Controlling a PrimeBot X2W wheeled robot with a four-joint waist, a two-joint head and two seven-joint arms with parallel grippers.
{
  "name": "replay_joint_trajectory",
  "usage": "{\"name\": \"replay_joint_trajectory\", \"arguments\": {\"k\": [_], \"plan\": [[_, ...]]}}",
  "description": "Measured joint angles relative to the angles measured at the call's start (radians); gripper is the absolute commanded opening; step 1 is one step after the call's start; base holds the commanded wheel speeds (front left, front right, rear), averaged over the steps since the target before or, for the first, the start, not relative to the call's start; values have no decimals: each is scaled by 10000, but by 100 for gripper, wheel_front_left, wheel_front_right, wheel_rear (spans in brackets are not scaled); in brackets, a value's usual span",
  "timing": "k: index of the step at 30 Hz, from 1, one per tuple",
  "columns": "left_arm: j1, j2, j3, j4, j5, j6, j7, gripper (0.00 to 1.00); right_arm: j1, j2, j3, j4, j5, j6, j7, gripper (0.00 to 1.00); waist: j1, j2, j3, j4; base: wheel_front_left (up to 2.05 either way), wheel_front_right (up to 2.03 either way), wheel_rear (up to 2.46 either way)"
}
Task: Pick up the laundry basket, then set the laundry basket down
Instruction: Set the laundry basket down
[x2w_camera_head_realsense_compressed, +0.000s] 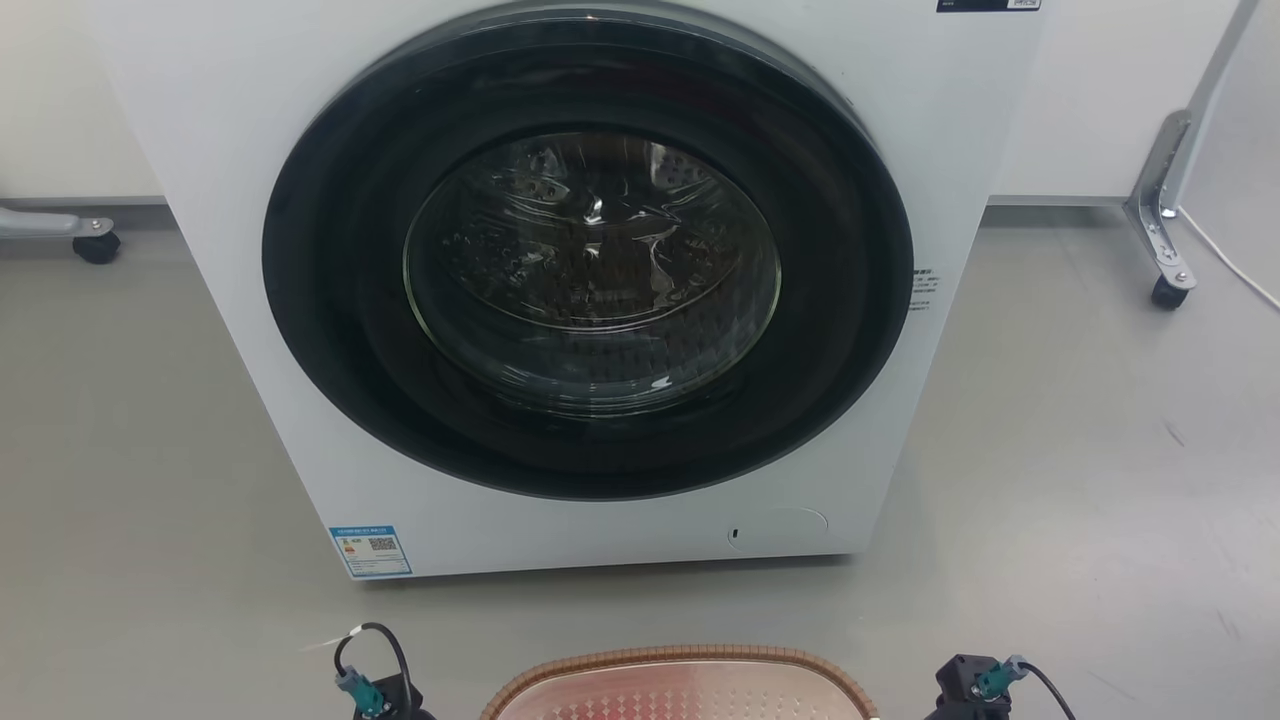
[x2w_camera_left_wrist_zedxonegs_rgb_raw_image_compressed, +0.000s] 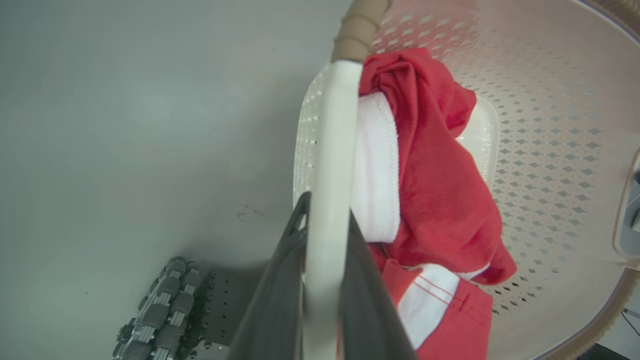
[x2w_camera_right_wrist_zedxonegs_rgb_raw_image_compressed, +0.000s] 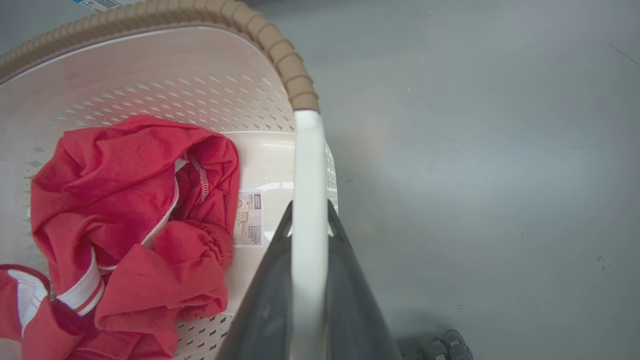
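Observation:
The laundry basket (x2w_camera_head_realsense_compressed: 690, 680), cream-white with a brown woven-look rim, pokes into the bottom edge of the head view between my two wrists. In the left wrist view my left gripper (x2w_camera_left_wrist_zedxonegs_rgb_raw_image_compressed: 327, 210) is shut on the basket's white side handle (x2w_camera_left_wrist_zedxonegs_rgb_raw_image_compressed: 335, 150), next to the perforated wall (x2w_camera_left_wrist_zedxonegs_rgb_raw_image_compressed: 550, 125). My right gripper (x2w_camera_right_wrist_zedxonegs_rgb_raw_image_compressed: 309, 210) is shut on the opposite white handle (x2w_camera_right_wrist_zedxonegs_rgb_raw_image_compressed: 307, 165). Red clothes with white trim (x2w_camera_right_wrist_zedxonegs_rgb_raw_image_compressed: 130, 210) lie inside, beside a small label (x2w_camera_right_wrist_zedxonegs_rgb_raw_image_compressed: 249, 217). Whether the basket rests on the floor or hangs above it, I cannot tell.
A white front-loading washing machine (x2w_camera_head_realsense_compressed: 600, 280) with its round dark door shut stands straight ahead on the grey floor. A metal stand leg on a caster (x2w_camera_head_realsense_compressed: 1165, 240) is at the back right, another caster (x2w_camera_head_realsense_compressed: 95, 245) at the back left. My base's wheel (x2w_camera_left_wrist_zedxonegs_rgb_raw_image_compressed: 160, 310) is below the left handle.

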Motion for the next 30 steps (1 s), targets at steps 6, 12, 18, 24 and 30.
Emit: {"name": "replay_joint_trajectory", "arguments": {"k": [6, 12, 18, 24, 30], "plan": [[-7, 2, 2, 13, -42, 0, -163, 0, -57, 0, 65, 4, 0, 2, -96, 0, 0, 0, 118, -37, 0, 0, 0], [-58, -2, 4, 8, -46, 0, -339, 0, -204, 2, 44, 75, 58, 12, -316, 0, 0, 0, 341, -97, 0, 0, 0], [-73, -12, 27, 4, -119, 0, -497, 0, -275, 8, 46, 102, 59, 13, -502, 0, 0, 0, 654, -157, 0, 0, 0], [-477, -8, 69, -44, -119, 0, -725, 0, -667, 8, 25, 98, 58, -2, -836, 0, 1, 0, 1173, -222, 0, 0, 0], [-824, 38, 86, -138, -115, 0, -968, 0, -1069, 4, 12, 81, 56, -15, -1156, 0, 1, 0, 1861, -275, 0, 0, 0]]}}
